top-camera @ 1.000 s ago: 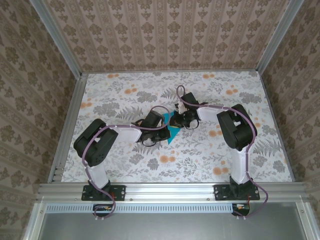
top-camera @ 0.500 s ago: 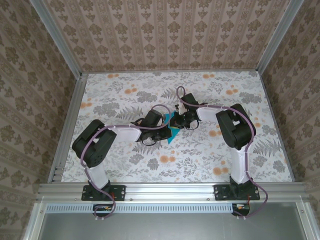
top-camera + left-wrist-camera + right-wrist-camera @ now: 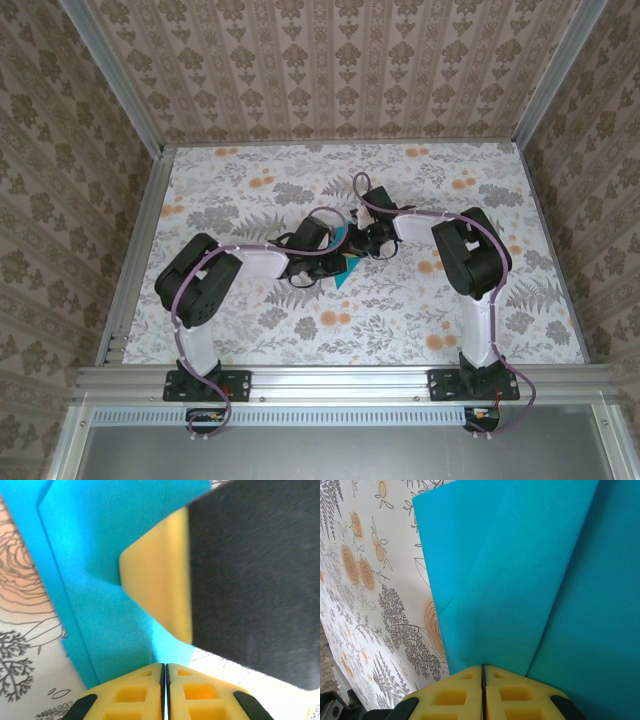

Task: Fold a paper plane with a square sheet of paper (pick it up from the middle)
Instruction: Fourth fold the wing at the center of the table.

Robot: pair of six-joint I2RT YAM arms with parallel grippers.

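Floral-printed tabletop (image 3: 250, 320) ringed by patterned wallpaper walls carries the teal-blue sheet of paper (image 3: 345, 267), partly folded and lying at mid-table between the two wrists.

The left gripper (image 3: 325, 262) meets the sheet from the left and the right gripper (image 3: 357, 247) from the far right, so both are at the paper and neither has to reach.

In the left wrist view, the left gripper (image 3: 165, 672) has its yellow fingers pressed flat together. A raised crease in the paper (image 3: 100, 580) runs straight into their seam, so it seems to pinch that fold. A yellow fingertip (image 3: 160, 585) of the other arm rests on the sheet just ahead.

The right gripper (image 3: 482, 675) is likewise closed at the paper's (image 3: 520, 580) edge. I cannot tell whether it clamps the sheet or only presses on it.

The crease points away from both sets of fingers, so I judge the next move should run along it.
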